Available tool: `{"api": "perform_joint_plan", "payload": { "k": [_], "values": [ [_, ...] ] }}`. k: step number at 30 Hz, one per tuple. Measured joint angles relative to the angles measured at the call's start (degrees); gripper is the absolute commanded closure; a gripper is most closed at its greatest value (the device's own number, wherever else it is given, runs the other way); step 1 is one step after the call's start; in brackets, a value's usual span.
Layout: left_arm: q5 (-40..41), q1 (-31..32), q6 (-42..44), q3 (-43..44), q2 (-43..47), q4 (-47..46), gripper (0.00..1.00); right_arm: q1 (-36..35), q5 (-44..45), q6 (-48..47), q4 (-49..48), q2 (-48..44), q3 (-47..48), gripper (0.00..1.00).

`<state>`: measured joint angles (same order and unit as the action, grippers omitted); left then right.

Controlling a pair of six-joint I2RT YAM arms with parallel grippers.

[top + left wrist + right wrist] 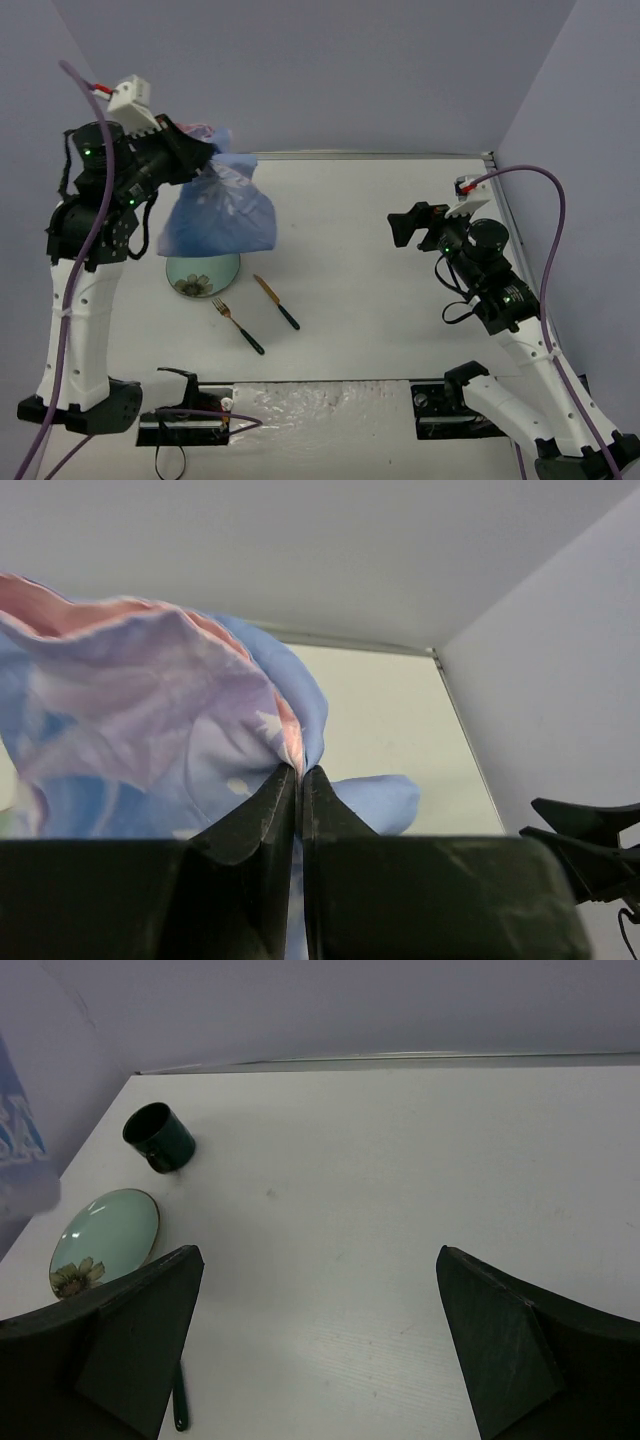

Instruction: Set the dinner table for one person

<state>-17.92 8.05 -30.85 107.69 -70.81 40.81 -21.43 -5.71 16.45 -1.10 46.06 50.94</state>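
Observation:
My left gripper (207,152) is shut on a blue printed cloth (218,212) and holds it hanging above the white dinner table (400,290) at the left; the cloth (150,740) is pinched between my fingers (262,810). A pale green plate (202,275) with a flower lies under the cloth; it also shows in the right wrist view (105,1240). A fork (237,325) and a knife (277,302) with dark handles lie to its right. A dark green mug (158,1138) stands beyond the plate. My right gripper (400,228) is open and empty above the table's right side.
Grey-purple walls close in the table at the back and both sides. A metal rail (370,155) runs along the far edge. The arm bases (190,410) stand at the near edge.

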Motion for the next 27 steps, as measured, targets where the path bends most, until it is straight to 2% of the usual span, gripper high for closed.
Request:
{"api": "perform_joint_plan", "payload": {
  "k": [3,7,13,14,16,19,20,21,24,27],
  "values": [
    [1.2,10.5,-1.5,-1.5,-3.8,-1.7,1.00,0.0,0.9,0.0,0.0,-0.3,0.0,0.00],
    [2.8,21.7,-2.1,-1.1,-13.2,-3.7,1.00,0.0,2.3,0.0,0.2,-1.3,0.0,0.00],
    [4.6,33.5,0.2,9.6,-30.0,-2.0,1.00,0.0,5.9,-0.4,2.9,-3.9,0.1,0.00],
    [5.0,34.8,0.7,10.9,-31.6,-1.9,0.97,0.0,6.6,-0.5,3.3,-4.5,0.1,0.00],
    [5.3,37.0,1.7,12.0,-33.0,-2.1,0.82,0.0,8.1,-0.8,4.4,-5.9,0.1,0.00],
    [5.6,39.5,2.9,11.7,-33.2,-2.8,0.34,0.0,10.1,-1.1,5.8,-7.9,0.1,0.00],
    [5.9,40.1,3.3,10.4,-32.8,-4.2,0.22,0.0,10.6,-1.1,6.1,-8.4,0.1,0.00],
    [6.2,40.5,3.6,8.0,-31.8,-5.7,0.14,0.0,11.0,-1.1,6.3,-8.6,0.1,0.00],
    [7.6,40.9,3.8,-0.8,-28.8,-6.9,0.03,0.0,11.7,-0.7,7.0,-8.4,0.1,0.00],
    [9.9,41.0,4.2,-8.4,-27.1,-7.5,0.03,0.0,12.9,0.9,8.0,-6.7,0.1,0.00]
  ]
}}
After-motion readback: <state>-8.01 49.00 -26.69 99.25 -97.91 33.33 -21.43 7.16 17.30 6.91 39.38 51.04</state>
